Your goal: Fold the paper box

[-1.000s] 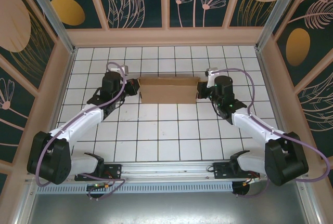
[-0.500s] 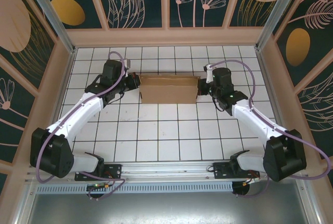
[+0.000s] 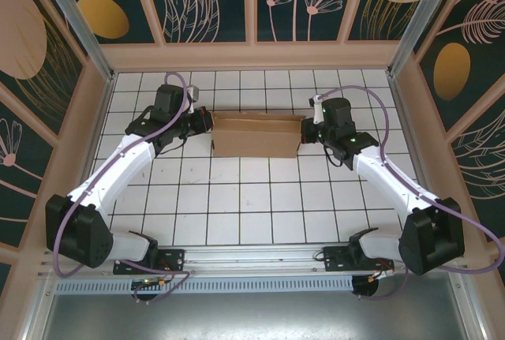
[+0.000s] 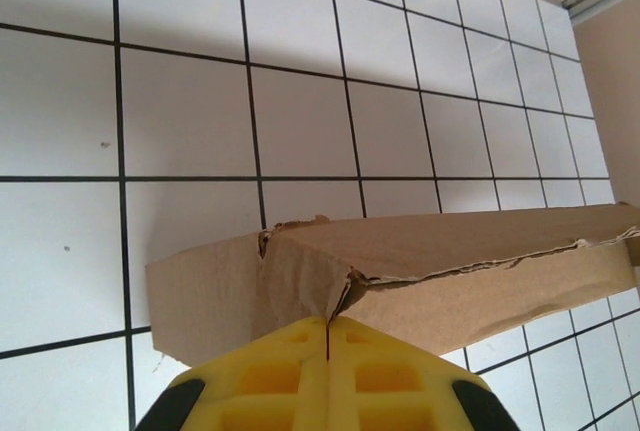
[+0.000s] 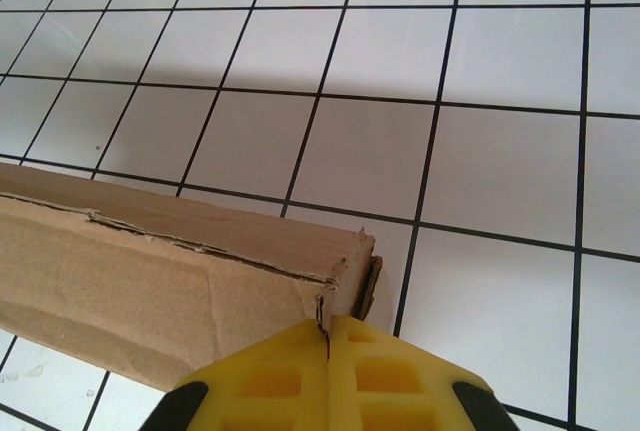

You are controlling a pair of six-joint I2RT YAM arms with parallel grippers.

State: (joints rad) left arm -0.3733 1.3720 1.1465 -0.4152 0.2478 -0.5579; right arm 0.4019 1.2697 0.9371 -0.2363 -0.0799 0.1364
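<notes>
the table [image 3: 252,198] is a white tiled surface with thin black grid lines, walled by pale wood on three sides. a brown cardboard paper box [image 3: 256,136] lies on it in the far half, near the middle, its long side running left to right, its upper edges ragged.

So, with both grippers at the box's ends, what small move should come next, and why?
Probably a slight inward press from both sides. The left gripper and right gripper, both shut, sit with their tips against the short ends of the paper box, and its top seam looks ragged and not fully seated.
</notes>
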